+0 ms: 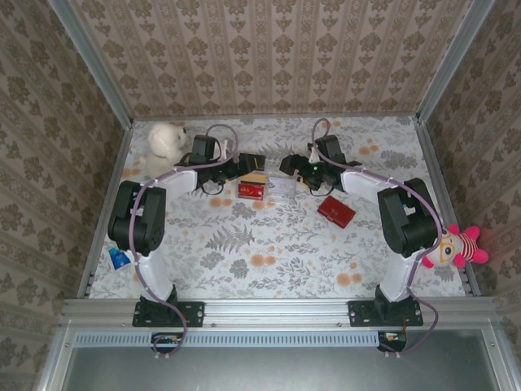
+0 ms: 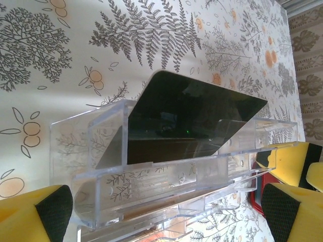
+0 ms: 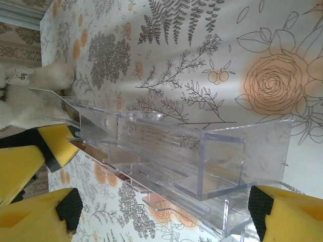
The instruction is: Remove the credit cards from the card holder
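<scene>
While the card holder [image 1: 336, 211] lies seemingly shut at four o'clock from the clear tray [image 1: 281, 187], we judge nothing done; left claw [image 2: 166, 212] and right claw [image 3: 165, 207] gape.

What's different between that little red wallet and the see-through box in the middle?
The card holder is red and opaque; the clear plastic tray is see-through, with upright walls. The card holder lies flat and alone on the right; the tray sits mid-table with a red printed card in it. Both rest on the floral table.
</scene>
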`<state>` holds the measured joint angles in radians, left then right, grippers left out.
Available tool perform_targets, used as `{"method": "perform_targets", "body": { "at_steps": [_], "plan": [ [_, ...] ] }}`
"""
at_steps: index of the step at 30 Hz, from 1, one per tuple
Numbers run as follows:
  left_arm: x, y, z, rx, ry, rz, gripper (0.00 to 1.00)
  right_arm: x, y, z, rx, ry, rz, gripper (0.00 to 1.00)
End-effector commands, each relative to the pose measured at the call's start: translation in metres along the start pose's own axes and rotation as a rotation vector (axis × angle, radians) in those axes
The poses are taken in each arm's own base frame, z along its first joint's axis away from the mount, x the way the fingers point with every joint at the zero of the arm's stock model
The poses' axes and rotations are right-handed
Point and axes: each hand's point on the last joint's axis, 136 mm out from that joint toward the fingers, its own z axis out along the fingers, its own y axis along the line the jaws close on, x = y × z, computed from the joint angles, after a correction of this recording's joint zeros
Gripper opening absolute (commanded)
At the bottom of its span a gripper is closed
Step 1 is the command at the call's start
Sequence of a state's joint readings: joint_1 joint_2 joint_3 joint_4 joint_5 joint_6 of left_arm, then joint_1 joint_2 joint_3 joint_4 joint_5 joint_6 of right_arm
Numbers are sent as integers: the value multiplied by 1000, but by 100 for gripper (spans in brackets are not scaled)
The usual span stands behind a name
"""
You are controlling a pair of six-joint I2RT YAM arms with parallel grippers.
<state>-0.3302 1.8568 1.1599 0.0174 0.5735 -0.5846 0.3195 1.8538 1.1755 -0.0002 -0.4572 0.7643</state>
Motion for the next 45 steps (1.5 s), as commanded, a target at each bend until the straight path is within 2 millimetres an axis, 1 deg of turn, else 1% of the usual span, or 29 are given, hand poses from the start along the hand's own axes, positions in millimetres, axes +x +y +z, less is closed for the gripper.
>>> {"method": "perform_targets", "body": {
  "at_steps": [1, 3, 6, 8, 10, 11, 13, 14, 15, 17, 19, 22, 23, 25, 31, 36, 38, 40, 42, 44, 45],
  "plan": [
    [-14, -4, -7, 29, -28, 5, 100, -3, 7, -2, 12, 2, -18, 94],
    [-15, 7, -15, -8, -35, -11, 100, -5, -5, -12, 74, -15, -22, 97],
    [-13, 22, -36, -68, -59, -32, 100, -9, -19, -43, 148, -62, -46, 100],
    [-14, 28, -58, -109, -84, -34, 100, -9, -32, -65, 202, -90, -56, 100],
    [-11, 38, -82, -173, -115, -47, 100, -8, -50, -84, 263, -103, -32, 100],
    [-11, 42, -93, -204, -130, -51, 100, -6, -59, -91, 291, -102, -18, 100],
    [-8, 52, -116, -277, -166, -58, 100, 0, -83, -105, 372, -97, 9, 100],
    [-5, 54, -125, -301, -176, -59, 100, 2, -94, -110, 406, -97, 19, 100],
    [-4, 55, -135, -326, -194, -56, 100, 5, -105, -116, 440, -94, 30, 100],
    [1, 53, -148, -354, -211, -45, 100, 12, -125, -124, 498, -81, 55, 100],
    [6, 50, -154, -355, -216, -41, 100, 19, -142, -130, 550, -56, 74, 100],
    [12, 45, -159, -344, -216, -40, 100, 31, -157, -134, 608, -2, 81, 99],
    [14, 44, -159, -339, -212, -39, 100, 34, -159, -134, 616, 10, 81, 99],
    [18, 41, -157, -328, -202, -38, 100, 47, -163, -134, 623, 60, 95, 97],
    [21, 30, -146, -308, -170, -9, 100, 80, -164, -124, 580, 168, 123, 93],
    [24, 22, -134, -291, -146, 7, 100, 104, -142, -118, 523, 220, 94, 88],
    [25, 20, -129, -287, -138, 10, 100, 115, -131, -113, 493, 242, 81, 87],
    [27, 18, -124, -281, -128, 11, 100, 125, -114, -106, 446, 263, 49, 86],
    [28, 18, -120, -278, -121, 12, 100, 128, -104, -105, 438, 264, 26, 84],
    [29, 18, -117, -278, -114, 8, 100, 120, -102, -112, 455, 230, 14, 84],
    [29, 19, -115, -277, -110, 6, 100, 111, -102, -117, 477, 196, -3, 84]
  ]
}}
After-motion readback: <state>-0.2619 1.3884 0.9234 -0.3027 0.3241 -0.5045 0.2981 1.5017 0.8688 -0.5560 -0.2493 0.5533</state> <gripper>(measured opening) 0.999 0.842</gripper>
